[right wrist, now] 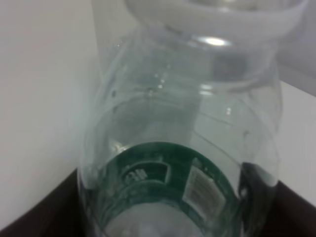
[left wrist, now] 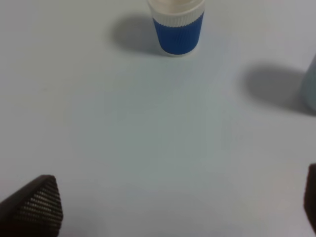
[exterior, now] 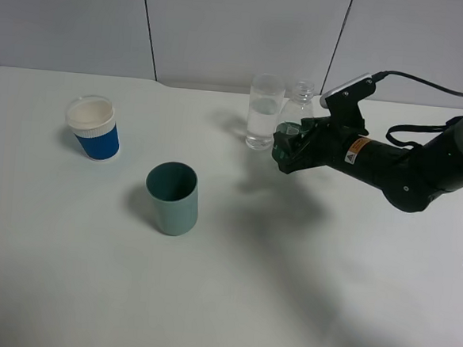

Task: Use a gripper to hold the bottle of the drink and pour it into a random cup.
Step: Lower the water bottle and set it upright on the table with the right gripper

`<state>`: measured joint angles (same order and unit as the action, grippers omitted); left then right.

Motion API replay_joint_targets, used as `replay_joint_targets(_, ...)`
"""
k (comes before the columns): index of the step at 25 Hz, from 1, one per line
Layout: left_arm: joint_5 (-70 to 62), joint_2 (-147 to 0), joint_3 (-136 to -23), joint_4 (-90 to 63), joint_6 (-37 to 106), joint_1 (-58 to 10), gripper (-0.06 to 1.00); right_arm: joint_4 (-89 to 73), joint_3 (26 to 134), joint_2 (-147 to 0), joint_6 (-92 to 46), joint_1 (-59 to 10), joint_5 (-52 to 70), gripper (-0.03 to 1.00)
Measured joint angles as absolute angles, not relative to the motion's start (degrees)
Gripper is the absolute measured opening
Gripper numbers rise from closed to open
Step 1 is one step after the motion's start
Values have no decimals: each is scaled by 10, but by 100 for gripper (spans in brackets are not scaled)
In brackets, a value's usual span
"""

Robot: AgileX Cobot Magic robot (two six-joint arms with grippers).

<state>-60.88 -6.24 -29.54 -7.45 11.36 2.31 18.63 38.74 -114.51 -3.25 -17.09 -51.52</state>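
Right gripper (exterior: pixel 290 150) pinches the bottle (exterior: pixel 300 107) at its green label — upright, just beside the glass (exterior: pixel 264 112); left gripper (left wrist: pixel 173 207) fingers spread wide.

I count three cups on the table (exterior: pixel 64 289): one glass (exterior: pixel 264 112), one teal cup (exterior: pixel 172 198), one paper cup (exterior: pixel 93 127). One bottle (exterior: pixel 300 103) right beside the glass, apparently capless.
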Motion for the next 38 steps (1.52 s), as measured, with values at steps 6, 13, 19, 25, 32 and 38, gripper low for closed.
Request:
replay_joint_targets(6, -609, -62, -295, -75, 114, 23, 99, 186, 387, -1146, -32, -171, -503, 85)
replay_joint_targets(13, -609, -62, -295, -75, 114, 23, 99, 186, 387, -1146, -32, -171, -506, 88)
replay_joint_targets(19, -609, -62, -295, -75, 114, 23, 99, 186, 387, -1146, -32, -171, -506, 88)
replay_joint_targets(25, -609, -62, -295, -75, 114, 23, 99, 185, 387, -1146, -32, -171, -490, 88)
replay_joint_targets(32, -609, -62, -295, -75, 114, 23, 99, 184, 387, -1128, -32, -171, -470, 88)
replay_joint_targets(38, -609, -62, -295, -75, 114, 23, 99, 182, 387, -1084, -31, -171, -444, 88)
